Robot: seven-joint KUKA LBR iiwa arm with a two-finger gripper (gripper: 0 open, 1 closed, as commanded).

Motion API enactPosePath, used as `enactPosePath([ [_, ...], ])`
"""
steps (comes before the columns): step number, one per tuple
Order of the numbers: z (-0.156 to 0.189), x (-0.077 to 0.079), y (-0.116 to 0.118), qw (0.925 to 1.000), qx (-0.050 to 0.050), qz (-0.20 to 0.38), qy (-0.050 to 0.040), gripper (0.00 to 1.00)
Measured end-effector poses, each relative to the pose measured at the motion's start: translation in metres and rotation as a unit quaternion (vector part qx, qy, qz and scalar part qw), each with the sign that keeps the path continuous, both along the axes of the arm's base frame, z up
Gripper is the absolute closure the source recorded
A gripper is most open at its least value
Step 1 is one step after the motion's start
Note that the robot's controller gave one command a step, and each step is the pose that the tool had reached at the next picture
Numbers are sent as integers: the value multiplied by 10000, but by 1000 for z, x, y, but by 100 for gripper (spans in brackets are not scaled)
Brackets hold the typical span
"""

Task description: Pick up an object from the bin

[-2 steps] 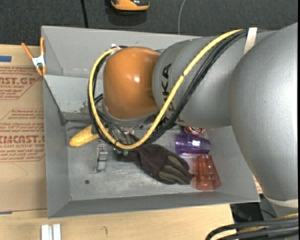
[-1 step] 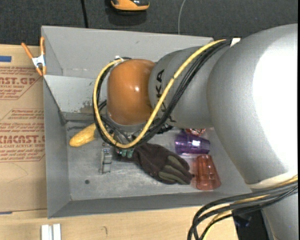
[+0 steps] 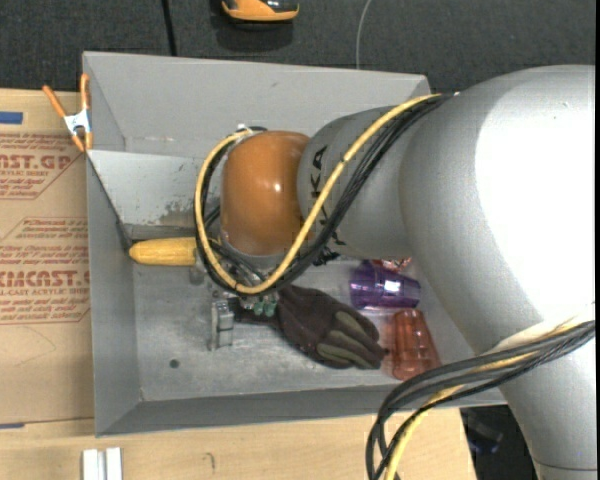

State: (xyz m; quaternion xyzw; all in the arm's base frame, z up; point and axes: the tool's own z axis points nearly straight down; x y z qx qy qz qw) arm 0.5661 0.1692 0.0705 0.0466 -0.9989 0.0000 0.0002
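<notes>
My gripper [image 3: 220,321] hangs low over the bin floor left of centre, below the orange dome on the wrist, and nothing shows in it. A yellow, banana-like thing [image 3: 162,253] lies just up-left of it against the bin's left wall, partly under the arm. A dark olive glove [image 3: 325,330] lies on the floor just right of the gripper, its cuff end close to it.
A clear purple cup [image 3: 384,290] and a reddish-pink ribbed cup [image 3: 412,344] lie on their sides at the bin's right, a pink scrap [image 3: 393,264] above them. The big silver arm covers the bin's right and upper middle. Bare floor lies toward the front left.
</notes>
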Motion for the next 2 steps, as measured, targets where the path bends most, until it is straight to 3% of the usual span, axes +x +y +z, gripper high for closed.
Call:
enactPosePath([
  [1,14,14,-21,9967,5,-805,56,0],
  [2,10,-4,-68,9993,6,-379,-17,0],
])
